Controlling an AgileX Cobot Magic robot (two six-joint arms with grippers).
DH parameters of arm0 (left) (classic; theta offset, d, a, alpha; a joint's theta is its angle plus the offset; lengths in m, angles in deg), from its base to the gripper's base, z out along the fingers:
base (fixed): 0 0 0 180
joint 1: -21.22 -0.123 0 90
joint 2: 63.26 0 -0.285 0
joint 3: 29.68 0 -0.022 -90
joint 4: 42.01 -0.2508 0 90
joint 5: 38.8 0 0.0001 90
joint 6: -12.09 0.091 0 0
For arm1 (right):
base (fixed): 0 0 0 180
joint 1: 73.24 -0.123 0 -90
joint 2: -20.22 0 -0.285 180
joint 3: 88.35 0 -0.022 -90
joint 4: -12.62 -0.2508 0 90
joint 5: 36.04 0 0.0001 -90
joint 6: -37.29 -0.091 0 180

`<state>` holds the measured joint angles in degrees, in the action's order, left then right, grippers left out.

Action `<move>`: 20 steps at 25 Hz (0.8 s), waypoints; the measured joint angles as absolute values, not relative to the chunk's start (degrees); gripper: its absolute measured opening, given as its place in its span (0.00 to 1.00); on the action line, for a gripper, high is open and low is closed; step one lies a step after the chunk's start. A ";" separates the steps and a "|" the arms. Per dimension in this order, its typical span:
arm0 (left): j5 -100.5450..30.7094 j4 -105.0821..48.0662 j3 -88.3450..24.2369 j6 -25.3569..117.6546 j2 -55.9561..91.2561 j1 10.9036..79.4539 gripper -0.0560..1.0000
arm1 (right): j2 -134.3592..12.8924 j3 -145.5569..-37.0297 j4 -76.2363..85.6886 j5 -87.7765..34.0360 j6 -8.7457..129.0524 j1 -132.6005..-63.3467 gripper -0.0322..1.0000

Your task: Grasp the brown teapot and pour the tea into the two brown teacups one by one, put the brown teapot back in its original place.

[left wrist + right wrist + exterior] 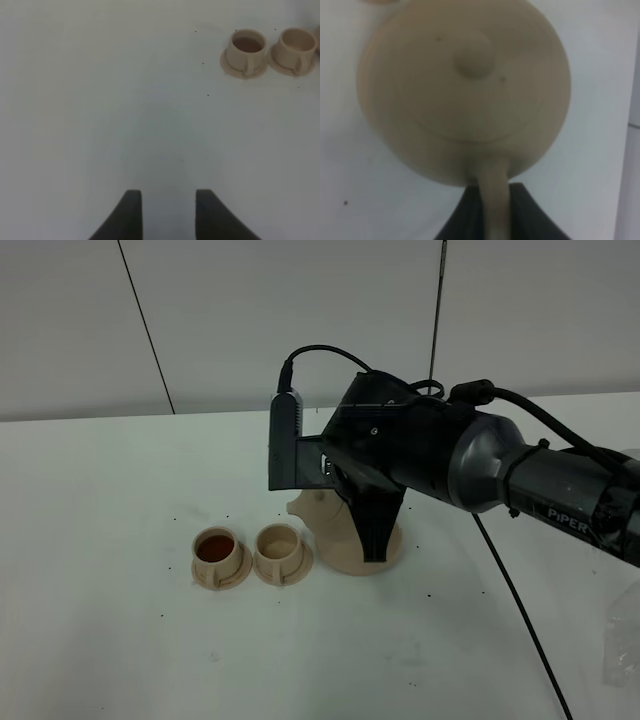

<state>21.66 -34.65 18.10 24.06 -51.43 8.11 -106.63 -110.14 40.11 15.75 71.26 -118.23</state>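
Currently my right gripper is clamped on the loop handle of the brown teapot, which is over its wide saucer. My left gripper has its jaws apart above the counter. The left teacup holds tea; the right teacup looks empty.

My right claw is clamped tight, its arm reaching in from the right; my left claw hangs with fingers parted.

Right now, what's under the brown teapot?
A wide beige saucer shows beneath the brown teapot. The right gripper, shut on the handle, covers much of both; whether the pot rests there is unclear.
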 joint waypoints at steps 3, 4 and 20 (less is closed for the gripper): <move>21.66 -34.65 18.10 24.06 -51.43 8.11 0.36 | -106.63 -110.14 40.88 16.50 70.62 -118.75 0.12; 21.66 -34.65 18.10 24.06 -51.43 8.11 0.36 | -106.63 -110.14 41.12 16.75 70.57 -118.89 0.12; 21.66 -34.65 18.10 24.06 -51.43 8.11 0.36 | -106.63 -110.09 47.03 18.23 67.07 -122.28 0.12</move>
<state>21.66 -34.65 18.10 24.06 -51.43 8.11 -106.63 -110.09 47.03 18.23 67.07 -122.28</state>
